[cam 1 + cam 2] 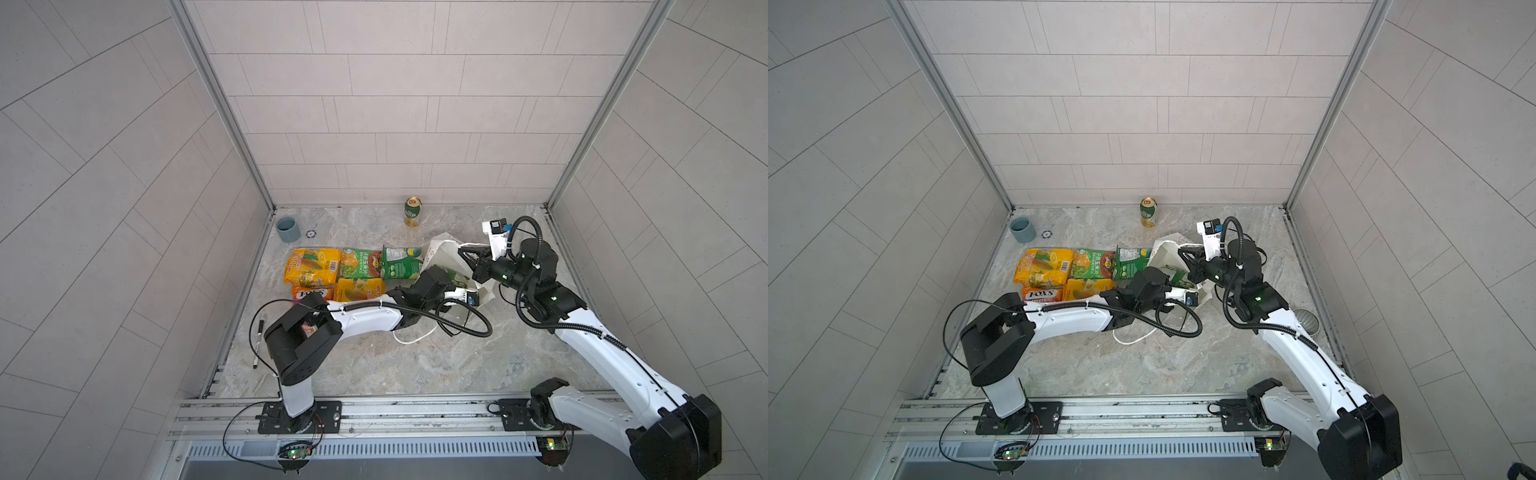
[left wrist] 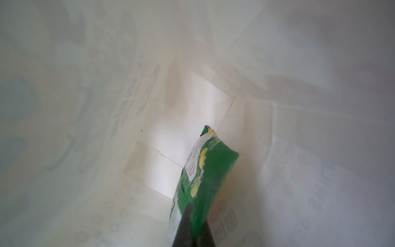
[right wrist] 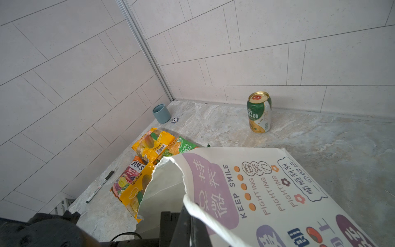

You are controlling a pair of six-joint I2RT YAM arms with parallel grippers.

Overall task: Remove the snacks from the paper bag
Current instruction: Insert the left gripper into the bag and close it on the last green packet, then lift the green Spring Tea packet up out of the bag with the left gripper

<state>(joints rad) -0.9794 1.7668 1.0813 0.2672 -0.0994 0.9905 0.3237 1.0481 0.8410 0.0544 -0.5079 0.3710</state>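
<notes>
Left hand (image 2: 193,222) is deep inside the paper bag (image 1: 446,254), jaws pressed together on the near end of a green packet (image 2: 205,171), the one snack not yet out. It pinches the end, I judge, so that the packet can be drawn lengthwise through the mouth.

On the right of the tabletop (image 1: 374,365) the bag lies tipped over, its mouth turned left toward that arm. Right hand (image 3: 181,224) is clamped on the bag's rim beside the white cord handle (image 3: 198,210), apparently to hold the mouth up and stop the bag sliding when the packet is pulled. Five packets (image 1: 309,266) lie grouped on the left, likely set there to leave the way out clear.

In both top views the bag and the wrist hide the left hand. In the left wrist view only two dark, blurred fingers show. The bag's floor beyond the packet looks bare, though its near corners are cut off. The left arm (image 1: 361,318) covers part of the FOX'S packet (image 1: 311,294).
</notes>
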